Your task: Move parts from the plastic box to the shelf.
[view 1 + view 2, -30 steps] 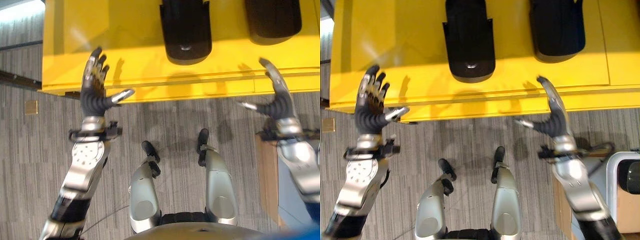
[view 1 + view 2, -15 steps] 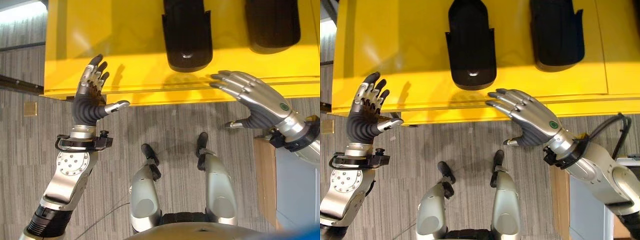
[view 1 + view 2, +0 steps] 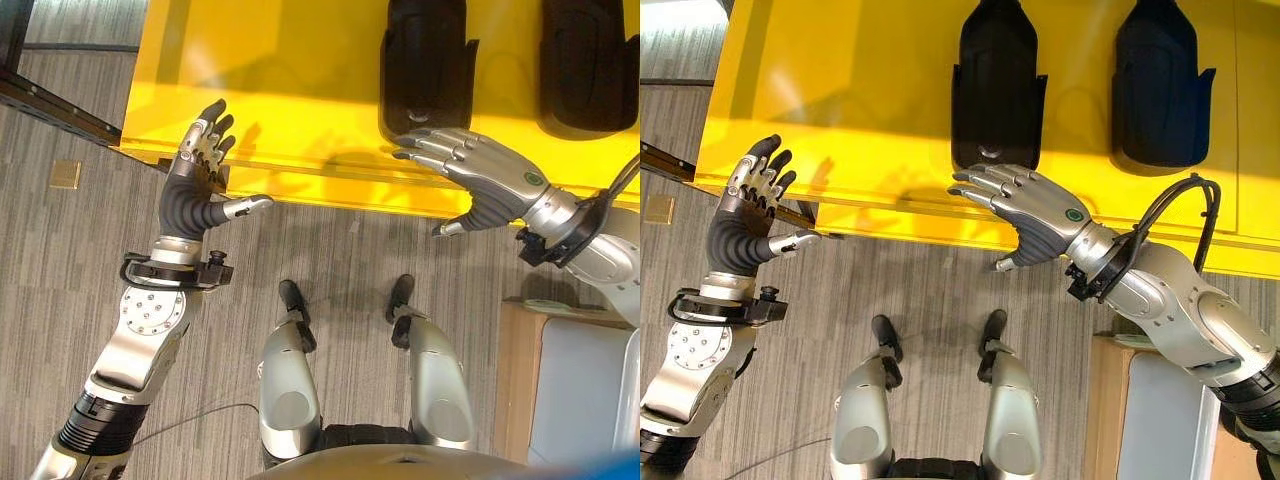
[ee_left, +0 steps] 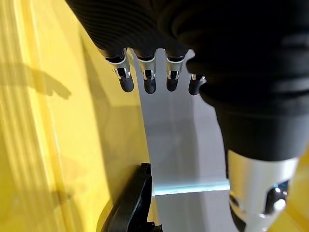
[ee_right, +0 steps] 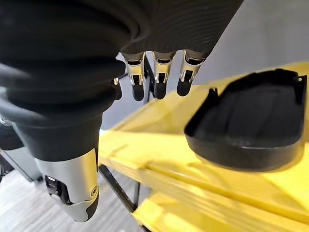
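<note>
Left eye view: the yellow shelf (image 3: 300,80) lies across the top, now shifted rightward in the picture and more slanted than half a second ago, so the camera has turned. Two black parts (image 3: 424,62) rest on it side by side, the second part (image 3: 588,60) further to the robot's right. The left hand (image 3: 195,190) is raised at the shelf's front edge, fingers straight and spread, thumb out, holding nothing, much as before. The right hand (image 3: 480,175) reaches in palm down, fingers extended over the shelf edge just beside the near end of the first part; its pose matches the frame half a second ago, whereas a second ago it stood upright, well to the right.

Right eye view: the same scene, with the right hand (image 3: 1025,212) flat and open just below the first part (image 3: 998,80).

Left wrist view: the left hand's fingers (image 4: 147,79) hang straight and empty over the yellow surface, a black part's edge (image 4: 133,205) beyond.

Right wrist view: the right hand's fingers (image 5: 159,72) are relaxed and empty, near the black part (image 5: 248,125) on the shelf but not touching it.
</note>
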